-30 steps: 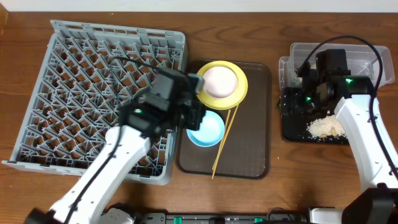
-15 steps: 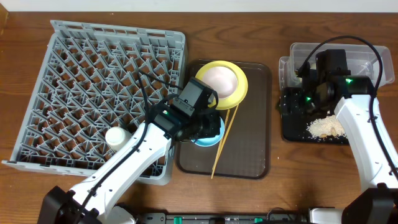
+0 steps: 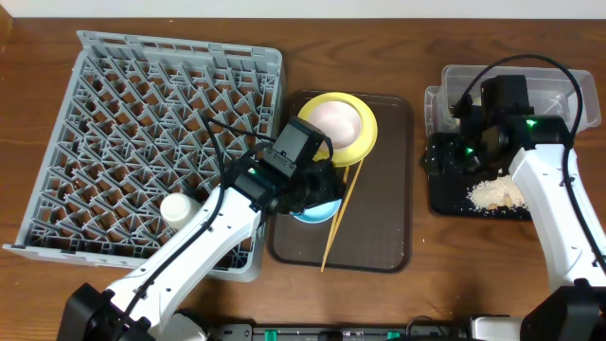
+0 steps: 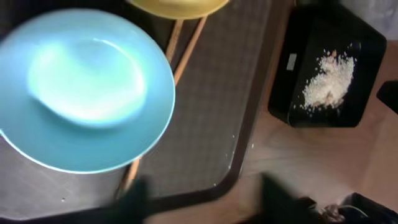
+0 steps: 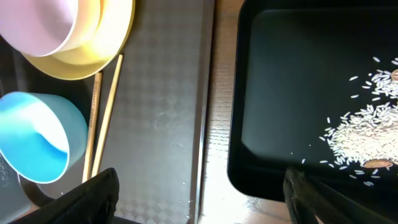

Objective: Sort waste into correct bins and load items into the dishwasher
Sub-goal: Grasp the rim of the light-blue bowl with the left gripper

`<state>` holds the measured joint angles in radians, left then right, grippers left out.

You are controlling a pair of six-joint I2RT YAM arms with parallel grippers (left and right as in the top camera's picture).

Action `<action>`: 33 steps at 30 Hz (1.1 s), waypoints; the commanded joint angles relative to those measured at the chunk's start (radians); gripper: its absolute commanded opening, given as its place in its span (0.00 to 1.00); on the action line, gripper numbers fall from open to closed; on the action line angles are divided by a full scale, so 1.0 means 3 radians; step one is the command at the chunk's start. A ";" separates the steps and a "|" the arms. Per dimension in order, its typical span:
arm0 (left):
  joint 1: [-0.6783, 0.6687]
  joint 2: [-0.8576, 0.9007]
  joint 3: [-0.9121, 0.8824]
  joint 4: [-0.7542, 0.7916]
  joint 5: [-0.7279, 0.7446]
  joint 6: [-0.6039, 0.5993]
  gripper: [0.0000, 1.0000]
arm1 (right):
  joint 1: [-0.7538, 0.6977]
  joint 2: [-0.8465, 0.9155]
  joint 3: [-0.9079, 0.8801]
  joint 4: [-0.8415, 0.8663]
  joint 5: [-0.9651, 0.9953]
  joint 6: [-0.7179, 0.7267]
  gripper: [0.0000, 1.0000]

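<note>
Left wrist view: left gripper (image 4: 205, 200) jaws spread, empty. The round light blue bowl (image 4: 84, 90) sits up-left of them on the brown serving tray (image 4: 214, 106). We'd shift left, straddle one rim wall, then close. Right gripper (image 5: 211, 196) jaws also spread.

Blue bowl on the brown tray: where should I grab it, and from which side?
Take the blue bowl by its rim from above, pinching the wall inside and out: it sits upright, mouth up, with a thin open lip. Pick the edge nearest the robot, over bare brown tray; the chopsticks lie along its right and the yellow plate crowds the far edge.
</note>
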<state>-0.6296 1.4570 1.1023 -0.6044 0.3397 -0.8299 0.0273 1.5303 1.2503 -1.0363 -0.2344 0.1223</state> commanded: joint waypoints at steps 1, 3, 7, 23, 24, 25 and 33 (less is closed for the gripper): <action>0.0006 -0.0013 0.0029 0.0043 -0.0294 0.0149 0.86 | -0.0052 -0.0065 0.0031 -0.0013 0.0006 -0.0025 0.82; 0.0005 -0.0011 0.0029 0.0081 -0.0439 0.0177 0.86 | -0.0050 -0.0065 0.0031 -0.0014 0.0005 -0.0025 0.82; -0.0001 0.0052 0.0029 0.0231 -0.0596 0.0479 0.66 | -0.0046 -0.0065 0.0031 -0.0013 0.0005 -0.0024 0.82; -0.0369 0.0968 0.0029 0.0456 -0.0764 0.1015 0.61 | -0.0046 -0.0065 0.0031 -0.0014 0.0005 -0.0025 0.83; -0.0373 0.0991 0.0029 0.0465 -0.0768 0.1022 0.58 | -0.0046 -0.0065 0.0031 -0.0014 0.0005 -0.0025 0.82; -0.0378 0.1012 0.0029 0.0465 -0.0805 0.1021 0.54 | -0.0046 -0.0065 0.0031 -0.0014 0.0005 -0.0025 0.83; -0.0389 0.1204 0.0027 0.0450 -0.0974 0.1022 0.44 | -0.0046 -0.0065 0.0031 -0.0014 0.0005 -0.0025 0.83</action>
<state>-0.7425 1.7905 1.1023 -0.4660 0.0784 -0.5411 0.0273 1.5303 1.2503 -1.0370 -0.2344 0.1223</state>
